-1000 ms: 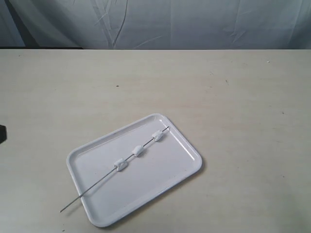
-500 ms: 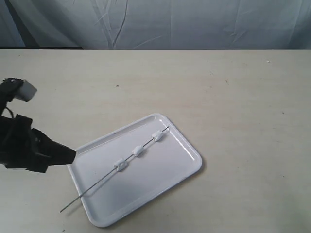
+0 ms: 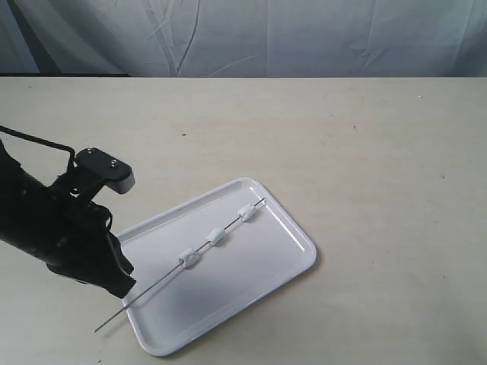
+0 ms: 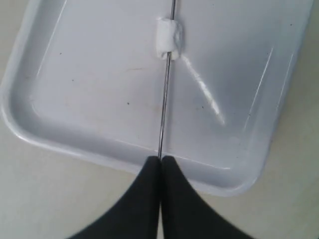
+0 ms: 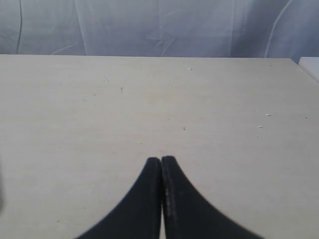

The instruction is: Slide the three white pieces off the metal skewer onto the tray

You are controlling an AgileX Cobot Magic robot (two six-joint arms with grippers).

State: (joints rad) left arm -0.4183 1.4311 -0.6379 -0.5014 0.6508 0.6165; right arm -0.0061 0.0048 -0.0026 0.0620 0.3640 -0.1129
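The white tray lies on the table at the lower middle. The thin metal skewer runs across it on a slant, one end sticking out over the tray's near-left rim. Three white pieces are threaded on it. My left gripper is shut, with its tips over the skewer at that rim. In the left wrist view the skewer runs from one white piece down to the shut left gripper and vanishes behind it. My right gripper is shut over bare table.
The beige table stretches around the tray, backed by a grey-blue cloth. The left arm's black body covers the table left of the tray. The right arm is outside the exterior view.
The left arm has come in from the left edge and swung down to the skewer's end at the tray rim. Skewer, pieces and tray have stayed put.
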